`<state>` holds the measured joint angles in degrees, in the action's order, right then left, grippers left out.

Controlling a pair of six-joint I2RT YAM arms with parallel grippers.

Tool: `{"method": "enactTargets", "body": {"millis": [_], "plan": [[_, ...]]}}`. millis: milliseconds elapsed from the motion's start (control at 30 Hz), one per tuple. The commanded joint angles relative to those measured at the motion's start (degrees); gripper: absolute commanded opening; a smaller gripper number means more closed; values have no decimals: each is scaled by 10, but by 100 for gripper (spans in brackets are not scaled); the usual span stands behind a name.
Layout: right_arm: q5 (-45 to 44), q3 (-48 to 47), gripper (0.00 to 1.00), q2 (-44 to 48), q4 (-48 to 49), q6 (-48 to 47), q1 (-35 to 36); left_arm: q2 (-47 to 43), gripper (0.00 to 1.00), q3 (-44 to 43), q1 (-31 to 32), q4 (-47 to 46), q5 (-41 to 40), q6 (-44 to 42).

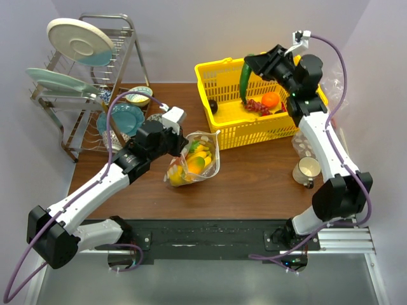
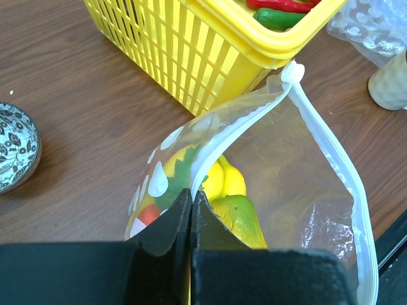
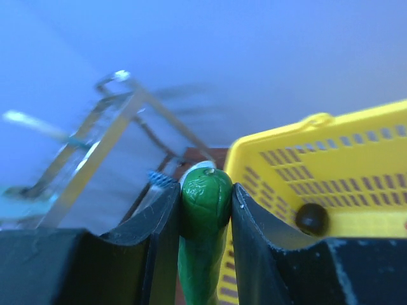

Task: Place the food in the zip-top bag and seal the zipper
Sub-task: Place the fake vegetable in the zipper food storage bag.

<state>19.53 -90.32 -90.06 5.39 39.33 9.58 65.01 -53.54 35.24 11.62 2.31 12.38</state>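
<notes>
The right gripper [image 3: 205, 213] is clamping the vegetable [image 1: 245, 81] above the basket [image 1: 219, 71] while the left gripper [image 2: 191, 204] is pinching the bag [image 2: 299, 171] open on the table [image 1: 254, 184], whose floppy mouth risks sagging and snagging the vegetable's tip.

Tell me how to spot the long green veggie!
Look for the yellow basket at the back right of the table. Over its left half, the right gripper is shut on the long green vegetable, which hangs down toward the basket. Unlike the red grapes and round orange beside it, it is long, skinny and dark green.
</notes>
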Motion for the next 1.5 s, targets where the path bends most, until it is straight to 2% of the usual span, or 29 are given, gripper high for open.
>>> {"method": "enactTargets", "body": {"millis": [0, 67, 200, 467, 933, 967, 1067, 1100, 1233, 1333, 1433, 1467], "plan": [[189, 91, 18, 50, 214, 94, 1, -8, 0, 0, -5, -26, 5, -6], [236, 123, 18, 61, 305, 151, 3, -9, 0, -1, -6, -25, 7, -6], [259, 198, 18, 88, 367, 160, 46, -9, 0, 0, -7, -25, 8, -5], [200, 248, 17, 134, 247, -77, 207, -11, 0, -1, -11, -24, 7, -6], [173, 348, 22, 60, 373, -135, 222, -9, 0, 1, -11, -23, 4, -6], [173, 350, 24, 57, 379, -137, 221, -9, 0, 1, -12, -23, 5, -6], [172, 352, 49, 50, 382, -139, 221, -9, 0, 0, -13, -22, 4, -6], [172, 354, 61, 52, 381, -141, 221, -9, 0, -1, -13, -21, 3, -6], [159, 361, 79, 76, 358, -159, 221, -9, 0, 0, -14, -20, 4, -5], [143, 355, 79, 104, 301, -179, 222, -9, 0, 0, -15, -21, 3, -5], [112, 325, 77, 131, 185, -196, 221, -11, 0, 0, -17, -20, 4, -5], [102, 309, 73, 137, 119, -198, 222, -11, 0, 0, -17, -21, 4, -5]]}}
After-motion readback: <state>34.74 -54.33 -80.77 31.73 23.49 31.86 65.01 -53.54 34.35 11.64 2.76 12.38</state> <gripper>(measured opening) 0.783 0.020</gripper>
